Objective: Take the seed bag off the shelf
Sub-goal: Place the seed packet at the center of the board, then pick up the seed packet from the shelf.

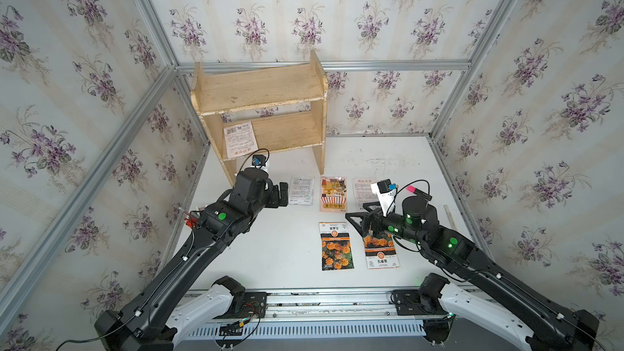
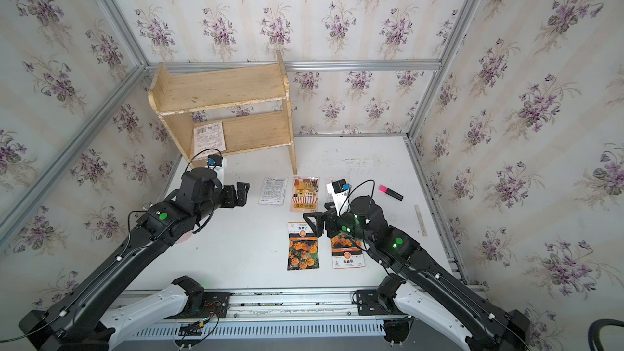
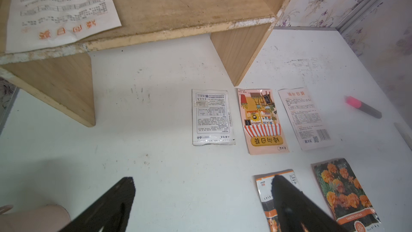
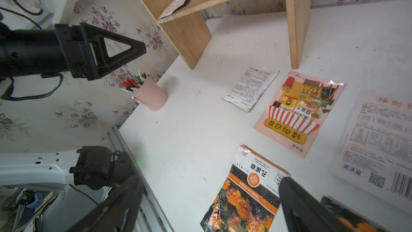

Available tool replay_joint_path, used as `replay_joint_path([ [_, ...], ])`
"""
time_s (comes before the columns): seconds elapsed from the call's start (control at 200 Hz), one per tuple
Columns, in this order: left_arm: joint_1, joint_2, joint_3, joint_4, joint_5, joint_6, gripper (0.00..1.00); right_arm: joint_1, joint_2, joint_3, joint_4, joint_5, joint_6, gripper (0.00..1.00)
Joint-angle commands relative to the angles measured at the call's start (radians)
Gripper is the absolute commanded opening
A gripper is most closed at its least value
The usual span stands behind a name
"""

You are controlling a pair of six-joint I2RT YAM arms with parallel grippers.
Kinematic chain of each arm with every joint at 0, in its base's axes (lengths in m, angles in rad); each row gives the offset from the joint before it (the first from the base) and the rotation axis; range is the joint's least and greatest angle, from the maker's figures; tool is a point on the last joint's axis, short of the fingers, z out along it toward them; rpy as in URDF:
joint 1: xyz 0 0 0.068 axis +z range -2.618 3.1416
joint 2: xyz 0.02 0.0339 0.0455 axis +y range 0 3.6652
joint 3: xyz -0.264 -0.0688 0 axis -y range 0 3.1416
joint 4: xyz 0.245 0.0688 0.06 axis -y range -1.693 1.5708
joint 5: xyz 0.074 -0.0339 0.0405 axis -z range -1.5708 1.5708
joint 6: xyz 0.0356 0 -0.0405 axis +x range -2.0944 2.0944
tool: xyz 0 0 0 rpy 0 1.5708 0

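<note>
Black arms (image 1: 175, 265); white base links (image 1: 202, 303); green round stickers (image 1: 221, 216); triangular open-framed black fingers (image 4: 137, 49).

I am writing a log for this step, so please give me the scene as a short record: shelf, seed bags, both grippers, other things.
shelf: pale wood, two tiers, back left of the table
seed bag on shelf: one, white, printed; lower tier, left end, reaching the front edge
seed bags on table: five, lying flat
left gripper: open, empty, in front of the shelf
right gripper: open, empty, by the marigold bags
other things: pink highlighter; pink cup of pens
</note>
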Motion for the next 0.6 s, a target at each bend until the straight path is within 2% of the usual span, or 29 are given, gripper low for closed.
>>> replay_joint_path([
  [0.0, 0.039, 0.050, 0.049, 0.044, -0.014, 0.055, 1.00, 0.002, -0.022, 0.010, 0.056, 0.008, -0.035, 1.00],
  [0.315, 0.204, 0.247, 0.198, 0.043, 0.092, 0.099, 1.00, 0.002, -0.072, 0.043, 0.103, 0.089, -0.093, 1.00],
  [0.515, 0.259, 0.368, 0.292, 0.074, 0.077, 0.128, 1.00, 0.002, -0.083, 0.062, 0.103, 0.123, -0.131, 1.00],
  [0.594, 0.269, 0.428, 0.338, 0.074, 0.036, 0.138, 1.00, 0.002, -0.093, 0.058, 0.105, 0.130, -0.138, 1.00],
])
